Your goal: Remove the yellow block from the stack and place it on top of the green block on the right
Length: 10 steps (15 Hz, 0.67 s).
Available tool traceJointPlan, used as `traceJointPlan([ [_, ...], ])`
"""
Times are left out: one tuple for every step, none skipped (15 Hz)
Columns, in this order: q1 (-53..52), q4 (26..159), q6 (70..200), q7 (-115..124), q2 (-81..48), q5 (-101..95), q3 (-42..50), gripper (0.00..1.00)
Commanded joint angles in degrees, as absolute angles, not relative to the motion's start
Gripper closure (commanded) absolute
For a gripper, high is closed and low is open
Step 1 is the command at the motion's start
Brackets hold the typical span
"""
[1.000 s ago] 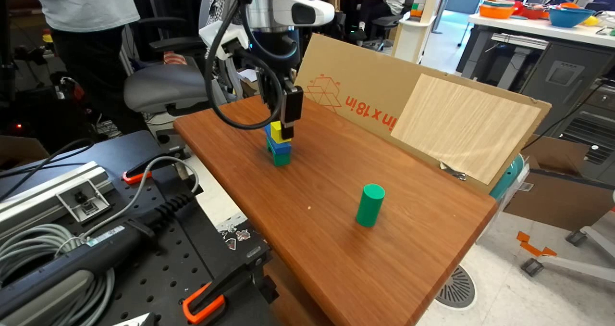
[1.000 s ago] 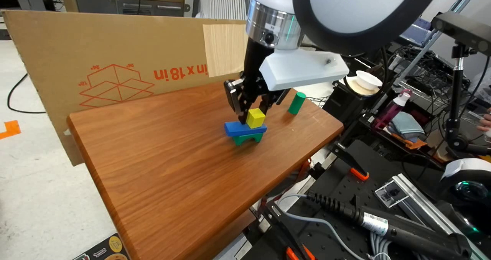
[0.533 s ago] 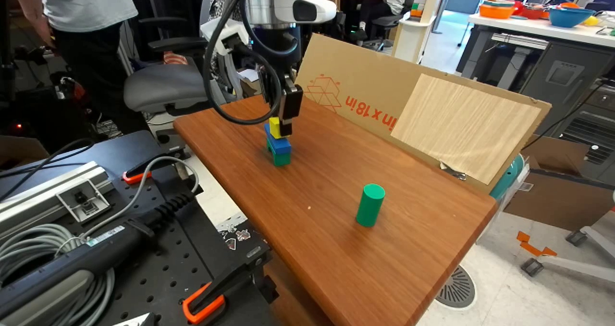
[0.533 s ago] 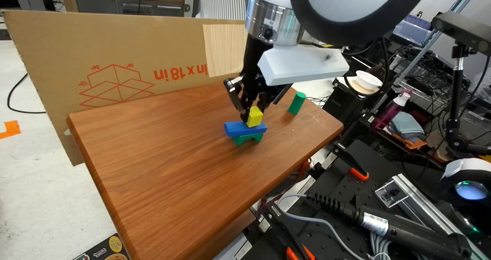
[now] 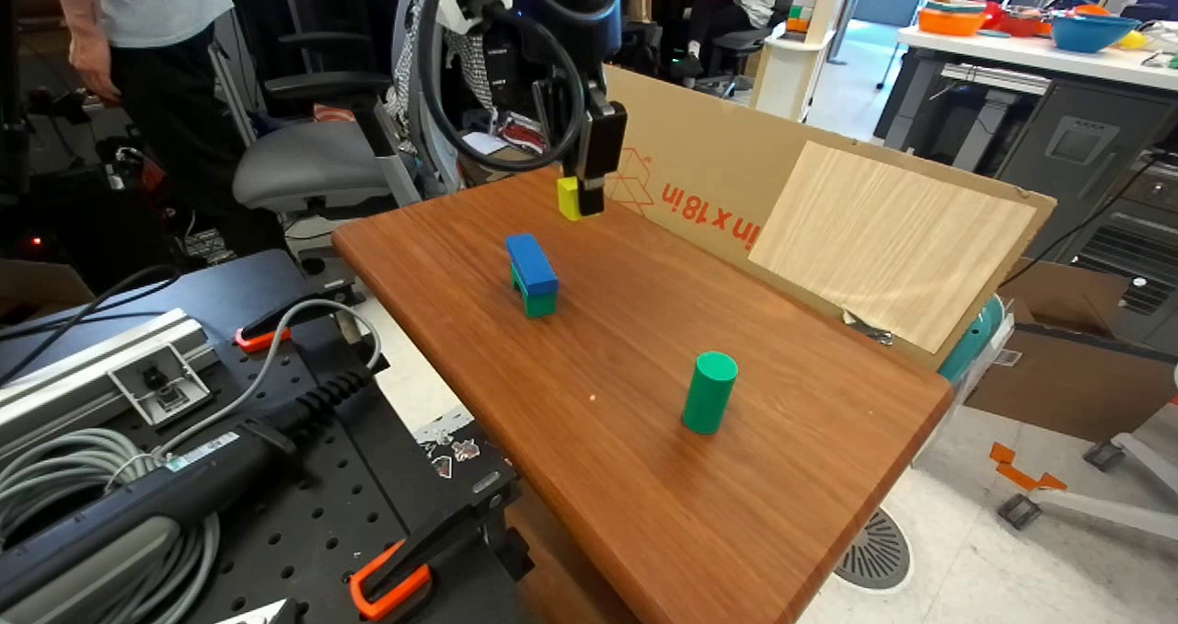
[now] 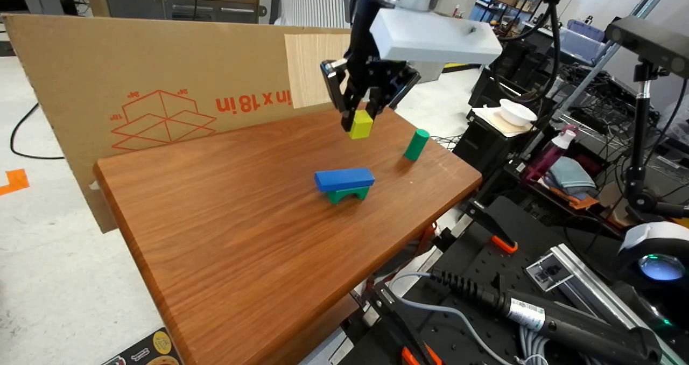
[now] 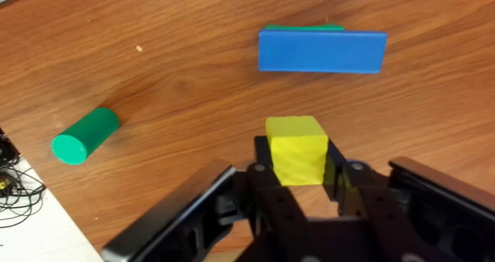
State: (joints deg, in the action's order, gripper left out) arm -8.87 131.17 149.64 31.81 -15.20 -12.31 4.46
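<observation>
My gripper (image 7: 298, 159) is shut on the yellow block (image 7: 297, 153), one finger on each side of it. The yellow block also shows in both exterior views (image 5: 569, 199) (image 6: 360, 125), held in the air above the table. The rest of the stack stands apart from it: a long flat blue block (image 7: 321, 51) (image 6: 344, 179) on a green arch (image 6: 335, 196) (image 5: 540, 305). The green block (image 5: 710, 394) is an upright cylinder standing alone on the table, with nothing on top. It also shows in the wrist view (image 7: 93, 130), off to the left of my gripper.
The wooden table (image 5: 626, 477) bears the blocks. A cardboard sheet (image 6: 177, 74) stands along one long side. A black bench (image 5: 313, 514) with cables, a tool and orange clamps (image 5: 391, 580) adjoins the opposite side. A person (image 5: 156, 44) stands beyond a chair.
The yellow block has been lifted off the blue block. My gripper has risen with it and shifted toward the cardboard side. The blue block, arch and green cylinder stay in place.
</observation>
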Motion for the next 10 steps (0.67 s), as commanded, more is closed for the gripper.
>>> traceJointPlan([
  [-8.09,132.42,148.05,32.83,-11.87,-15.04,7.43,0.92],
  [-7.79,132.4,147.98,33.09,-11.49,-15.97,8.22,0.92],
  [-7.4,132.74,148.23,33.44,-11.07,-17.1,9.11,0.92],
  [-6.91,132.79,148.16,33.57,-10.89,-17.91,9.76,0.92],
  [-6.47,132.92,148.21,33.82,-10.9,-18.89,10.44,0.92],
  [-5.85,132.87,147.78,33.53,-11.06,-19.16,10.81,0.92],
  [-5.33,133.0,147.62,33.71,-11.23,-19.69,11.35,0.92],
  [-4.69,133.35,147.61,33.7,-11.21,-19.84,11.82,0.92],
  [-4.23,133.76,147.64,34.0,-11.19,-20.25,12.33,0.92],
  [-3.78,133.88,147.49,34.16,-11.32,-20.61,12.76,0.92],
])
